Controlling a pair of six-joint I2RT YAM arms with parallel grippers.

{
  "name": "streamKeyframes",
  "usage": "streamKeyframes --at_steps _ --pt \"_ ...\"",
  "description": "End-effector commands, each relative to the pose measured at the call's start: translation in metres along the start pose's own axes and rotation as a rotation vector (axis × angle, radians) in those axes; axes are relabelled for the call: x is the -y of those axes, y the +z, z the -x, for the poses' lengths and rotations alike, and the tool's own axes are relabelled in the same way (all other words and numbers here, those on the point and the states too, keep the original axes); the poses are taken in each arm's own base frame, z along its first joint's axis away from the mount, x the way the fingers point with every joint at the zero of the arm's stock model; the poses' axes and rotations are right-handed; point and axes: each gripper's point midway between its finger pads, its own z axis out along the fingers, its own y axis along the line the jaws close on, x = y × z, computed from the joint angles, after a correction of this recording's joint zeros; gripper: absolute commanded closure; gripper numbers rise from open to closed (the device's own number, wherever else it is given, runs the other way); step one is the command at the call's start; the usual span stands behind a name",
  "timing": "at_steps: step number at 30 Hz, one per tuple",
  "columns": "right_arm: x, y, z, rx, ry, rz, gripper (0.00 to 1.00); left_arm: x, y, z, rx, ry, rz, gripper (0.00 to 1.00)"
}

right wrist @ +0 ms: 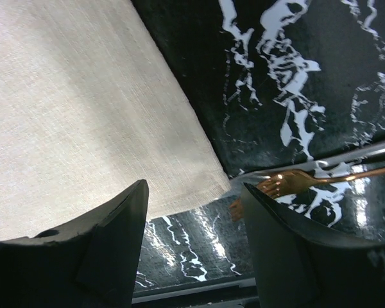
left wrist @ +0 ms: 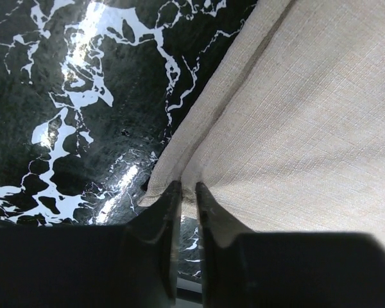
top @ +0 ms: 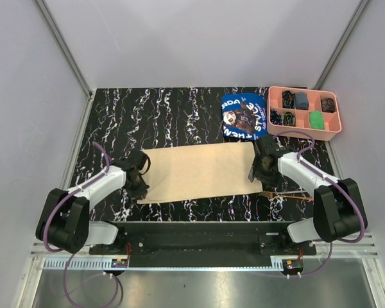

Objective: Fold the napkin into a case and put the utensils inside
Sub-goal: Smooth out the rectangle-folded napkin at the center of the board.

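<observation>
The plain beige napkin (top: 202,172) lies flat as a wide oblong on the black marbled table (top: 160,115). At its near left corner, my left gripper (top: 141,188) is shut on the napkin. In the left wrist view a small ridge of the napkin (left wrist: 289,115) is pinched between the nearly touching fingertips of my left gripper (left wrist: 187,187). My right gripper (top: 256,173) hovers open over the napkin's near right corner (right wrist: 205,183), with nothing between its fingers (right wrist: 131,199). A copper fork (right wrist: 295,181) lies just right of that corner; the utensils (top: 289,196) rest by the right arm.
A pink compartment tray (top: 303,128) with small items stands at the back right. A blue printed cloth (top: 244,117) lies beside it, touching the napkin's far right edge. Grey walls enclose the table on three sides.
</observation>
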Motion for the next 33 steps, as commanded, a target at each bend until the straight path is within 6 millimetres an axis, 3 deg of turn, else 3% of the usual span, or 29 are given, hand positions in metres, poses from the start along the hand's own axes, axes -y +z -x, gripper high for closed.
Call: streamKeyframes --at_steps 1,4,10,13,17,20,23,24,30,33 --pt "-0.020 0.000 0.012 0.004 -0.020 0.073 0.32 -0.005 0.000 0.011 0.085 -0.034 0.011 0.93" --pt "-0.030 0.005 0.009 -0.025 -0.033 0.115 0.32 -0.009 -0.006 0.018 0.130 -0.049 0.011 1.00" --pt "-0.043 0.004 0.013 -0.034 -0.059 0.158 0.31 -0.027 -0.029 0.037 0.240 -0.112 0.024 1.00" --pt "-0.041 0.001 0.014 -0.030 -0.068 0.159 0.27 -0.024 -0.036 0.039 0.253 -0.110 -0.007 1.00" --pt "-0.041 0.000 -0.007 -0.119 -0.067 0.180 0.26 -0.019 -0.034 0.035 0.217 -0.090 -0.021 1.00" --pt "-0.030 0.001 -0.016 -0.134 -0.064 0.145 0.26 -0.018 -0.033 0.035 0.208 -0.077 -0.013 1.00" --pt "-0.023 -0.002 -0.023 -0.139 -0.055 0.140 0.30 -0.016 -0.034 0.035 0.209 -0.077 -0.025 1.00" --pt "-0.022 -0.002 -0.027 -0.148 -0.057 0.145 0.38 -0.015 -0.036 0.036 0.212 -0.077 -0.034 1.00" --pt "-0.021 -0.003 -0.039 -0.177 -0.041 0.165 0.50 -0.010 -0.038 0.036 0.207 -0.056 -0.061 1.00" --pt "-0.017 0.001 -0.041 -0.182 -0.032 0.137 0.51 -0.010 -0.035 0.033 0.190 -0.051 -0.059 1.00"
